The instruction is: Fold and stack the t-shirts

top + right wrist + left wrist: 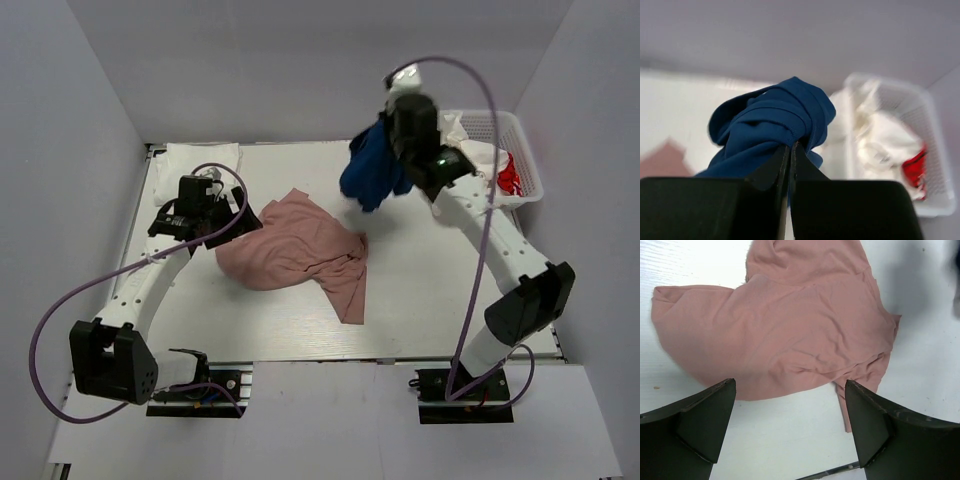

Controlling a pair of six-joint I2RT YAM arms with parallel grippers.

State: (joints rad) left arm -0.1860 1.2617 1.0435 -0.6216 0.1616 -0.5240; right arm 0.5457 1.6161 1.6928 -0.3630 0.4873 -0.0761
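A dusty pink t-shirt [295, 250] [790, 325] lies crumpled in the middle of the table. Above its left edge my left gripper [226, 222] [790, 382] hangs open, nothing between its fingers. A navy blue t-shirt [372, 170] [770, 125] dangles in the air at the back of the table, bunched up. My right gripper [392, 140] [791, 145] is shut on its top fold, jaws pressed together on the cloth. More white t-shirts [480, 155] [885, 140], one with red print [508, 175] [912, 170], lie in the basket.
A white plastic mesh basket [528, 150] [935, 130] stands at the back right, right beside the raised right arm. A folded white cloth [200, 158] rests at the back left corner. Walls close in the table on three sides.
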